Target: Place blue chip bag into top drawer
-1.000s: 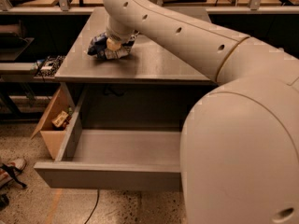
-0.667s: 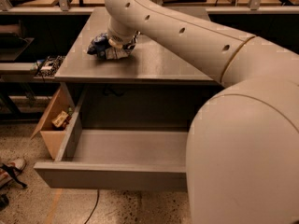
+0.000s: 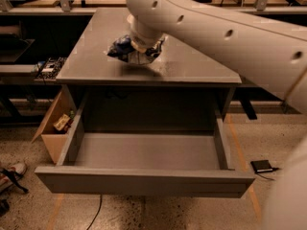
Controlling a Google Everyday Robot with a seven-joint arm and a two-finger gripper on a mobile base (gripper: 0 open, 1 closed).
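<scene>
**Item 1. End effector (image 3: 142,51).** 1 unit at the end of the cream arm (image 3: 225,28), which reaches in from the upper right. It sits above the left-centre of the table (image 3: 196,68), closed around the blue chip bag, and points downward, which suits a grasp from above on a soft, flat item.

**Item 2. Blue chip bag (image 3: 122,48).** 1 crumpled foil bag, dark blue with pale patches. It is bunched against the underside of the end effector and sticks out to its left. A shadow (image 3: 139,70) lies on the table beneath it, so the bag appears to hang clear of the surface, not resting on it.

**Item 3. Top drawer (image 3: 144,182).** 1 wide, shallow grey drawer, pulled fully out below the front edge of the table. No contents are visible inside. It is open presumably to receive the bag from above, and it lies nearer the camera and lower than the bag.

**Item 4. Cardboard box (image 3: 53,128).** 1 box on the floor, just left of the drawer's left wall, with small items inside. It is not the target.

**Item 5. Black object (image 3: 262,166).** 1 small flat object on the floor to the right of the drawer.

**Status (judged).** The bag is grasped and raised. The carry forward over the table edge and down into the drawer is not yet done.
</scene>
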